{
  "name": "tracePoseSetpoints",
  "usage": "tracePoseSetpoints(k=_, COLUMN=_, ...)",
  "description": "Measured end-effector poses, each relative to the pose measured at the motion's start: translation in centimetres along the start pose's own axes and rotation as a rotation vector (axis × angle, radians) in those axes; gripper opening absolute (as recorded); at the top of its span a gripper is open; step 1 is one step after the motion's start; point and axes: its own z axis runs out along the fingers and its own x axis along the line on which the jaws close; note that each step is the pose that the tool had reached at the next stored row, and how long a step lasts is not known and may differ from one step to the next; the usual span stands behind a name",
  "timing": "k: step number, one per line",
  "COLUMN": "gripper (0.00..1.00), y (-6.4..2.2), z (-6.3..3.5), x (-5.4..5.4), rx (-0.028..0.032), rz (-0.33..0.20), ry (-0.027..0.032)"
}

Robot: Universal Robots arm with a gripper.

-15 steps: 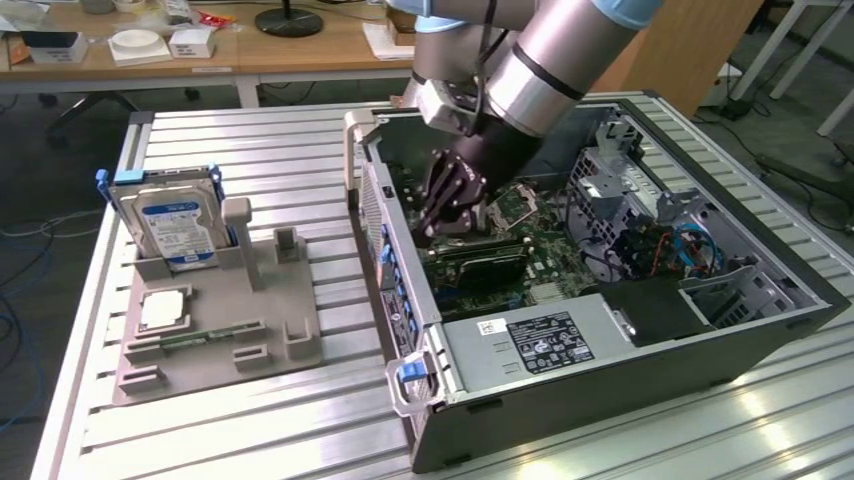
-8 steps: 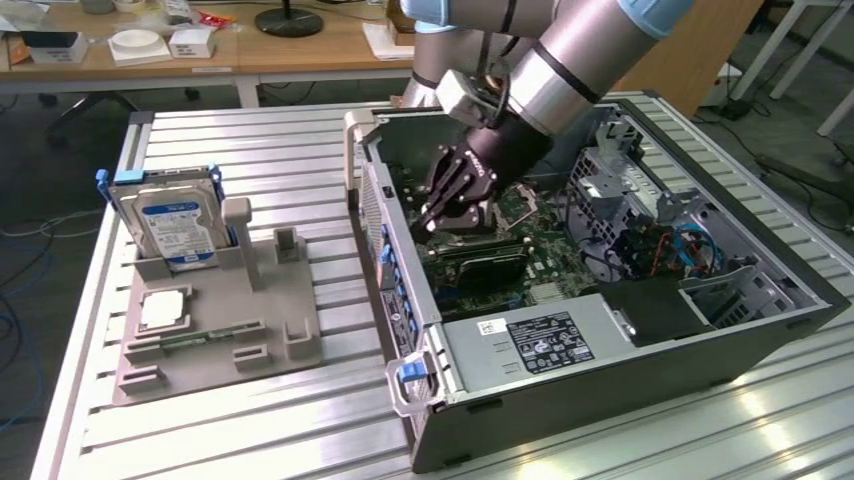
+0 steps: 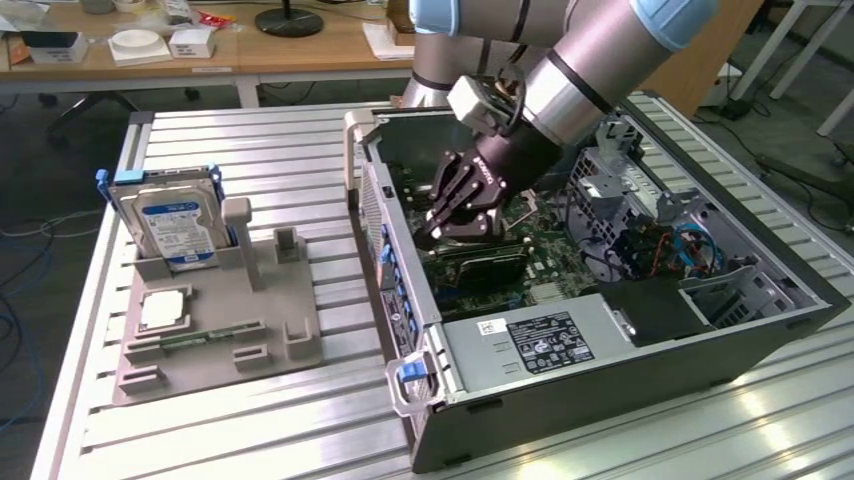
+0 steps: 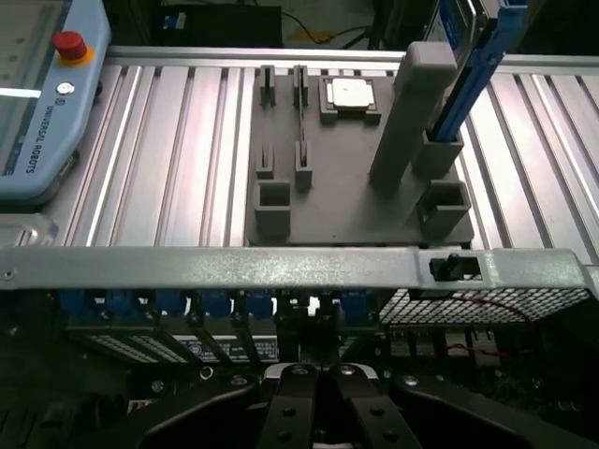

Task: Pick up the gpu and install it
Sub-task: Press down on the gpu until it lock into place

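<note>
The arm is reaching steeply down into the case (image 3: 747, 330), its gripper (image 3: 447, 232) (jaws closed) pressing on the gpu (image 3: 483, 262).

Hard drive (image 3: 170, 222) (upright) — grey fixture tray (image 3: 220, 330)

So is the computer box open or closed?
Open. The computer case has no side cover, so the green board inside shows.

A grey parts tray (image 3: 214, 330) sits on a ribbed silver tabletop (image 3: 267, 420). A silver hard drive (image 3: 171, 225) has a blue-and-white label. The black tool (image 3: 454, 215) hangs over a green motherboard (image 3: 554, 265).
</note>
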Motion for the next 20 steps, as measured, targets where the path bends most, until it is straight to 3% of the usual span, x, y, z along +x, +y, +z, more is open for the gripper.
tracePoseSetpoints(k=1, gripper=0.1, y=-0.31, z=-0.09, x=0.0, rx=-0.0037, rz=0.0, ry=0.0003)
tracePoseSetpoints(k=4, gripper=0.1, y=-0.72, z=-0.13, x=-0.01, rx=-0.024, rz=0.0, ry=0.0006)
tracePoseSetpoints(k=10, gripper=0.1, y=-0.63, z=0.08, x=0.0, rx=-0.0391, rz=0.001, ry=0.0008)
tracePoseSetpoints(k=12, gripper=0.1, y=-0.66, z=0.18, x=0.0, rx=-0.0426, rz=0.001, ry=0.0008)
tracePoseSetpoints(k=20, gripper=0.1, y=-0.79, z=0.54, x=0.02, rx=-0.0464, rz=0.001, ry=0.0008)
